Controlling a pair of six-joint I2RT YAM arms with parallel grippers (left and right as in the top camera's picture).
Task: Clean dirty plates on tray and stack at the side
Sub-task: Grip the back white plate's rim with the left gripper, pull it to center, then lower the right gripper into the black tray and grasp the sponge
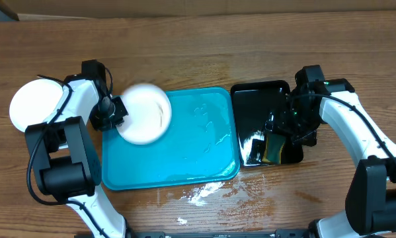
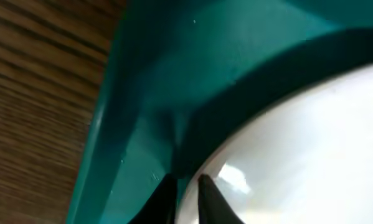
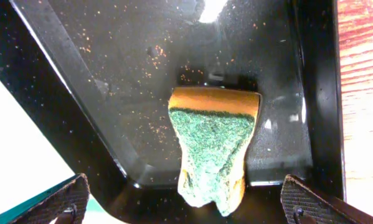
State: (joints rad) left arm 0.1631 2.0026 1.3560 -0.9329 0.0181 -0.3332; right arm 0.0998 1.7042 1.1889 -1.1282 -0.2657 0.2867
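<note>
Now the left claw (image 1: 118,111) is pinched together on the rim of a white plate (image 1: 145,114), which sits over the left edge of the turquoise tray (image 1: 184,162). The side stack (image 1: 34,106) lies on the counter (image 1: 198,46) to that claw's left, past the tray rim, so the left arm is the nearer. The right claw (image 1: 285,131) hangs wide apart over the sponge (image 1: 274,149) in the black tray (image 1: 250,106).

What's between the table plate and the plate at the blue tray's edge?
The left arm, its left tool at the tray plate's edge, in the overhead view.
</note>
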